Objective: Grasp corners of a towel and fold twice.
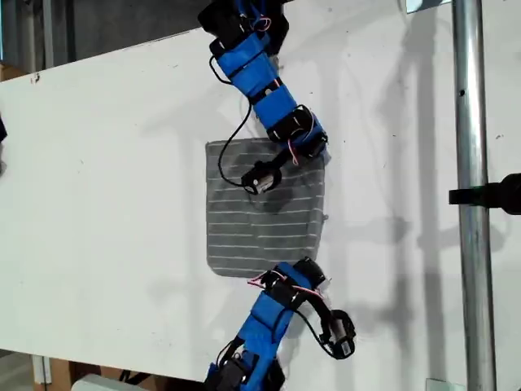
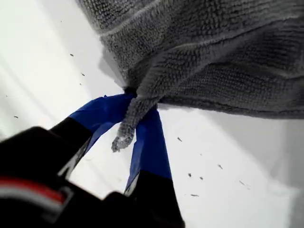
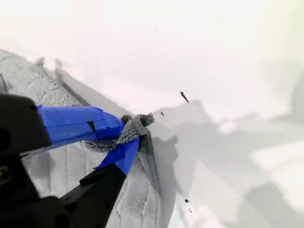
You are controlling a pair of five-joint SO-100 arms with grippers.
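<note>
Now both fingers (image 2: 142,128) (image 3: 121,137) pinch towel (image 1: 264,220) corners.

A lab or workshop bench is suggested: a bare white table (image 1: 98,204) is seen, a metal pole (image 1: 470,195) with a black clamp (image 1: 488,195), and what may be cardboard boxes (image 1: 49,373) beneath the table edge.
</note>
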